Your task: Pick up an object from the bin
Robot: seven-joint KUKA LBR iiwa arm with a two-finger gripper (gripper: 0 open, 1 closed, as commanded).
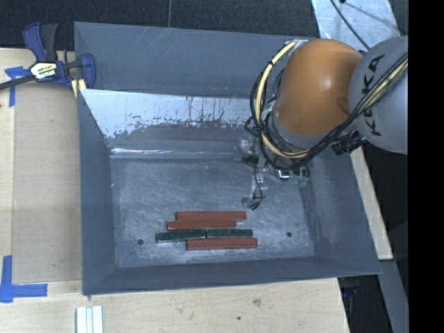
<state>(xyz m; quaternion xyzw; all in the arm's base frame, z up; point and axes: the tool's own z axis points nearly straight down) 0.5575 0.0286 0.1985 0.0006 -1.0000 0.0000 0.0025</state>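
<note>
Your KUKA arm reaches in from the right over the grey metal bin (97,186), its rounded orange cover (316,82) and looped yellow-and-black cables (267,96) hanging above the bin's right half. Below them the slim metal gripper (254,200) points down toward the floor, right of centre. You cannot tell from this angle whether the pincer is open or closed, and nothing shows in its grasp.

Five long flat bars lie side by side and end to end near the front of the floor, all running left to right and touching or nearly touching. The upper reddish-brown flat bar (210,216) lies farthest back, with another just in front of it. Two dark green flat bars sit end to end in front of those, and the left one reaches farthest left. The lower reddish-brown flat bar (222,243) lies nearest the front wall and is shifted a little to the right.

The gripper's tip hangs just beside the right end of the upper reddish-brown bar, slightly behind it and to its right. Whether it touches that bar or the floor, you cannot tell. The green bars and the lower reddish-brown bar lie near it, toward the front wall.

The sloped back wall (180,113) carries dark reddish scuffs and streaks well above its lower edge.
</note>
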